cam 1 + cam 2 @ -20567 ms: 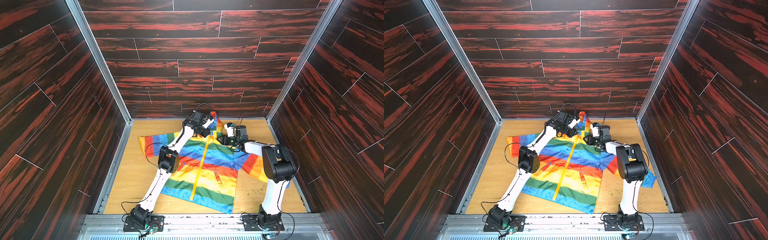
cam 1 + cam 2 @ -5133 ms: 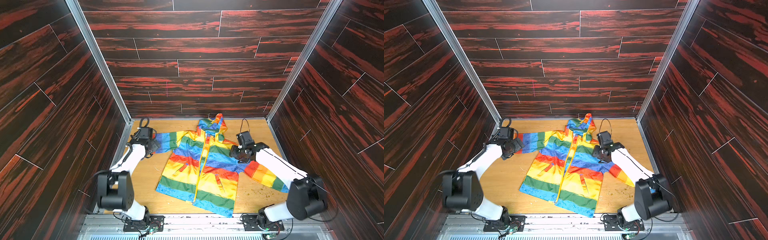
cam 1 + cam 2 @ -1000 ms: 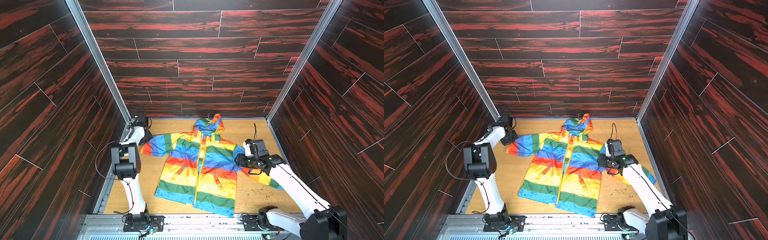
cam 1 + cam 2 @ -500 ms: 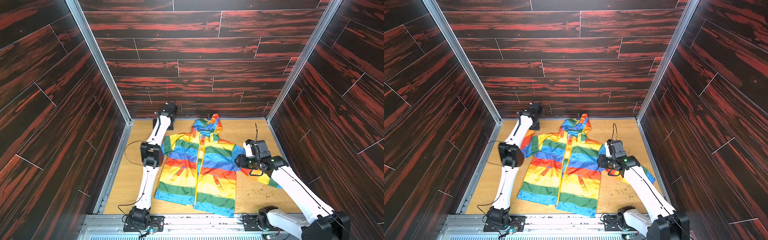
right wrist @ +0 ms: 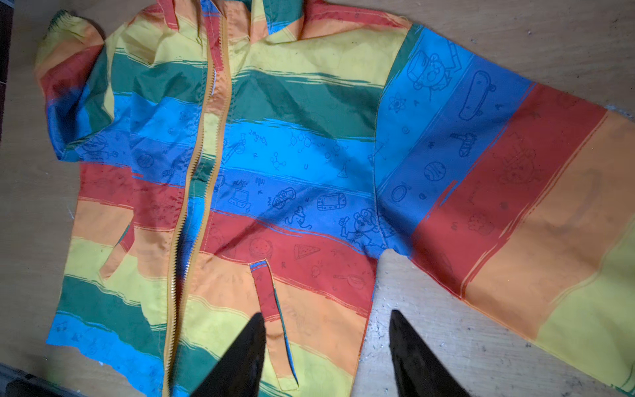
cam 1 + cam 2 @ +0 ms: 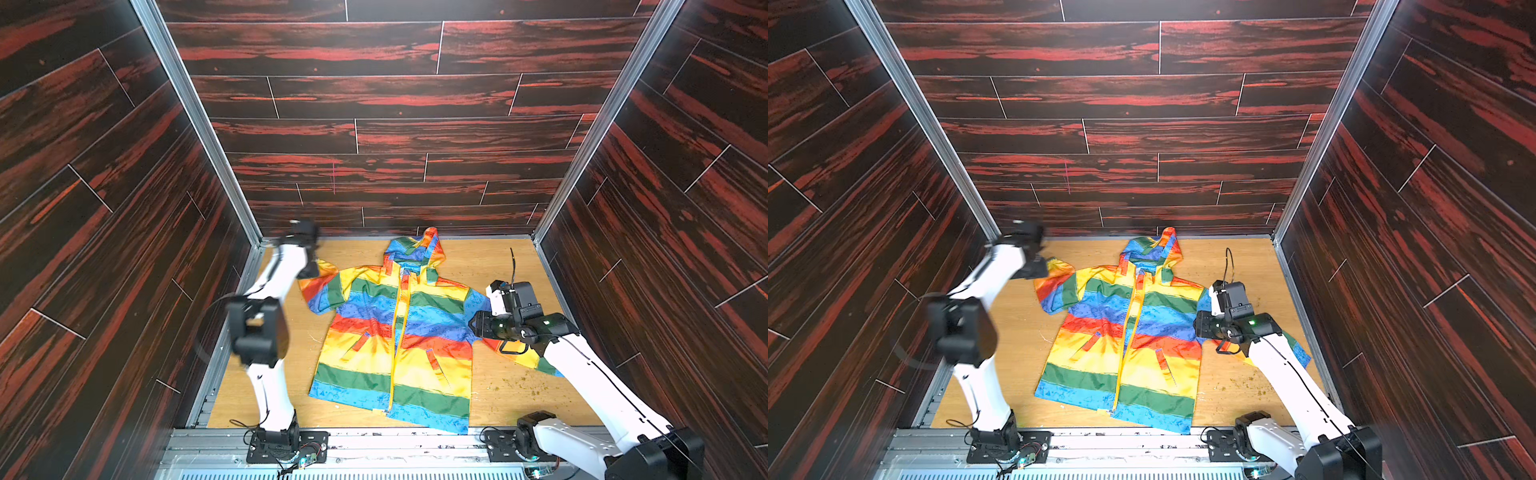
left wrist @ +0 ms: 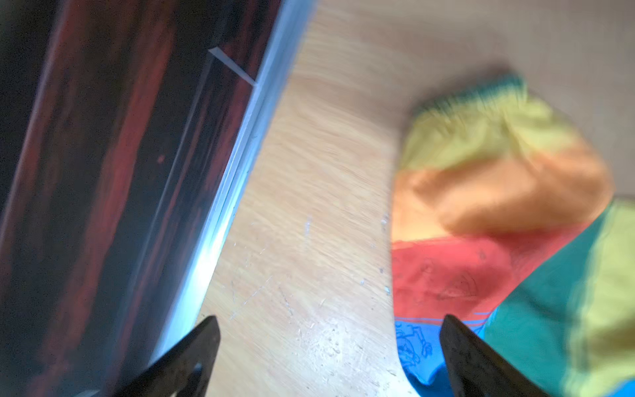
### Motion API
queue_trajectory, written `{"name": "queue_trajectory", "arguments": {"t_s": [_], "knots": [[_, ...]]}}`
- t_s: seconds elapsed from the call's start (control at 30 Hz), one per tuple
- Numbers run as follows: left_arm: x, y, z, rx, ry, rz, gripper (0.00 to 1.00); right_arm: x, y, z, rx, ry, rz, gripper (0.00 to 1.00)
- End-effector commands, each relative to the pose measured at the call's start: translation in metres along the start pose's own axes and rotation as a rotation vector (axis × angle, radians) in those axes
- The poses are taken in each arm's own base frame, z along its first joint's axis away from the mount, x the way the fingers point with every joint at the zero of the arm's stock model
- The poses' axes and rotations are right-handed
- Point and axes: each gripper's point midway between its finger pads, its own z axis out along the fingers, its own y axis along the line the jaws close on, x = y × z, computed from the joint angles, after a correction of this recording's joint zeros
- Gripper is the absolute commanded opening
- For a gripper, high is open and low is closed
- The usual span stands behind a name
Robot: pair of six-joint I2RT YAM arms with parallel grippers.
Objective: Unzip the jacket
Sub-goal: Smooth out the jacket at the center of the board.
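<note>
A second ago we saw the left gripper (image 7: 330, 322) low at the left wall, with one sleeve (image 6: 318, 291) drawn out toward it. Now it hangs motion-blurred near the back left corner, its black jaws spread wide with nothing between them. That sleeve lies shorter and bunched beside it. The right gripper (image 5: 326, 314) has hardly shifted: it hovers over the garment's side edge, jaws partly apart and empty.

We count one small, thin, shiny hooded jacket with rainbow stripes (image 6: 436, 316). It lies flat, front up, in the middle of the pale wooden table (image 6: 291, 374), with its hood (image 6: 411, 249) toward the far side. It has one yellow front zipper (image 5: 177, 240), whose teeth stand apart along the upper front, two slanted pockets (image 5: 271, 292) and two sleeves. There are two white arms (image 6: 270, 386) and two grippers.

Dark red wood-pattern walls (image 6: 374, 104) close three sides. Greenish crumbs (image 6: 519, 382) are scattered by the right arm (image 6: 590, 374), which hides part of the other sleeve in both top views.
</note>
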Motion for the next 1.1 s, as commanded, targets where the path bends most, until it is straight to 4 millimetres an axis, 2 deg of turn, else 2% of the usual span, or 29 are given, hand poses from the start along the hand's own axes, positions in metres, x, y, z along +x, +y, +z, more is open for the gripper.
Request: {"name": "queue_trajectory", "arguments": {"t_s": [0.0, 0.1, 0.17, 0.33, 0.57, 0.8, 1.07], "knots": [[0.015, -0.015, 0.044, 0.21, 0.135, -0.187, 1.0, 0.007, 0.003, 0.009, -0.017, 0.033, -0.006, 0.6], [0.032, -0.03, 0.068, 0.244, 0.292, -0.14, 1.0, 0.008, 0.005, 0.012, -0.02, 0.044, -0.014, 0.6], [0.034, -0.042, 0.084, 0.262, 0.335, -0.138, 1.0, 0.009, 0.007, 0.013, -0.019, 0.05, -0.021, 0.6], [0.02, -0.072, 0.109, 0.346, 0.325, -0.174, 1.0, 0.012, 0.006, 0.015, -0.004, 0.067, -0.027, 0.6], [0.012, -0.075, 0.139, 0.283, 0.301, -0.224, 0.99, 0.011, 0.012, 0.019, -0.002, 0.081, -0.041, 0.59], [0.003, -0.078, 0.159, 0.263, 0.241, -0.293, 0.86, 0.012, 0.017, 0.021, -0.003, 0.094, -0.058, 0.58], [-0.002, -0.102, 0.177, 0.262, 0.259, -0.273, 0.62, 0.013, 0.019, 0.019, 0.003, 0.093, -0.067, 0.57]]}}
